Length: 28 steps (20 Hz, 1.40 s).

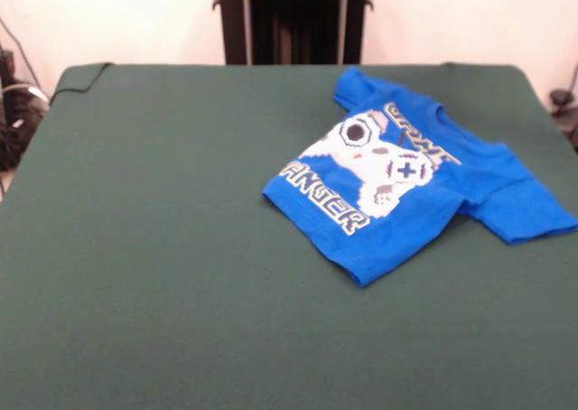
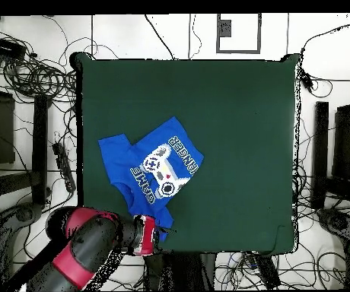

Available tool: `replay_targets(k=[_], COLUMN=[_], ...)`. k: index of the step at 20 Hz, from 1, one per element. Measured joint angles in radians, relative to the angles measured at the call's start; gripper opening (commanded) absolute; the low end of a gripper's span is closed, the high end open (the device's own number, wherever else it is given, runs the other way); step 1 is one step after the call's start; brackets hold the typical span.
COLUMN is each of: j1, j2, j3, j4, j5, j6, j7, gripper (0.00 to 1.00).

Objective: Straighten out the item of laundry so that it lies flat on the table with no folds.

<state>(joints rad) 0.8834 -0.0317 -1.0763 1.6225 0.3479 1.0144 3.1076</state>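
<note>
The item of laundry (image 1: 397, 180), a bright blue T-shirt, lies print side up on the green table (image 1: 163, 238), toward its far right and turned diagonally. One sleeve (image 1: 528, 207) spreads to the right. The other sleeve, by the far edge, looks slightly bunched. In the overhead view the shirt (image 2: 151, 171) sits in the table's (image 2: 239, 114) lower-left part. My red and black arm comes in from the bottom left. Its gripper (image 2: 149, 233) hovers well above the table's edge, near the shirt's lowest sleeve. The front view shows no gripper.
A black pedestal (image 1: 293, 20) stands behind the table's far edge. Tangled cables (image 2: 33, 72) and dark equipment (image 2: 349, 144) ring the table on the floor. One table-cloth corner (image 1: 81, 76) is slightly lifted.
</note>
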Motion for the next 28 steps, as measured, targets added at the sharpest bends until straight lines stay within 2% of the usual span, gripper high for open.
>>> replay_targets(k=[7, 15, 17, 28], j1=[-0.150, -0.258, -0.285, -0.365], j2=[-0.124, -0.195, -0.205, -0.195], j3=[0.120, 0.194, 0.212, 0.229], j4=[-0.013, -0.108, -0.162, -0.402], j5=[0.072, 0.073, 0.072, 0.069], j6=[-0.182, -0.192, -0.190, -0.166], j7=[0.000, 0.000, 0.000, 0.000], gripper=[1.00, 1.00, 1.00, 1.00])
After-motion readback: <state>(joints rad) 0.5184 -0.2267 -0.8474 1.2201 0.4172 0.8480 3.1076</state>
